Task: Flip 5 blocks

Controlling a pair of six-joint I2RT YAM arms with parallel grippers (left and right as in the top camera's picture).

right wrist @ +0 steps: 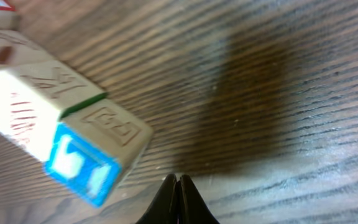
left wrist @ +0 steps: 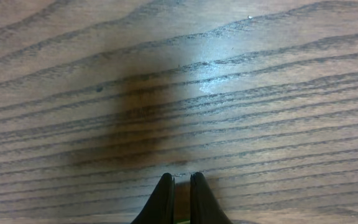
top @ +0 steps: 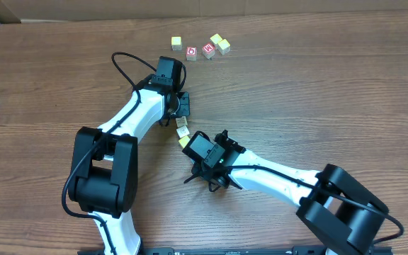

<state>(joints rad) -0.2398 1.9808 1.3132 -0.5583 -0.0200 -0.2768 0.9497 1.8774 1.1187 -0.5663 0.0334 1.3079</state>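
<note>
Three pale blocks sit at 12 o'clock on the table [top: 331,85]: a lone yellow block [top: 176,43] on one side and a pair of pale blocks [top: 223,47] on the other, with two red blocks [top: 191,53] between them. A short row of blocks [top: 183,132] lies near the middle of the table, and they touch each other. In the right wrist view we see this row up close, with a blue-faced block [right wrist: 82,163] at its near end and a green-edged block [right wrist: 48,93] right behind it. The left gripper [left wrist: 180,186] is pinched almost closed and holds nothing; we see only bare wood past its tips. The right gripper [right wrist: 178,183] is closed tight and empty too. From above, the left gripper is at 12 o'clock of the row and the right gripper is at 5 o'clock of it, both very near. We cannot tell which blocks are flipped, because no face tells us which side should be up. We think the middle row is the part in hand, and the blocks at 12 o'clock wait. We see no box, bowl or tray anywhere, so nothing is inside anything.
</note>
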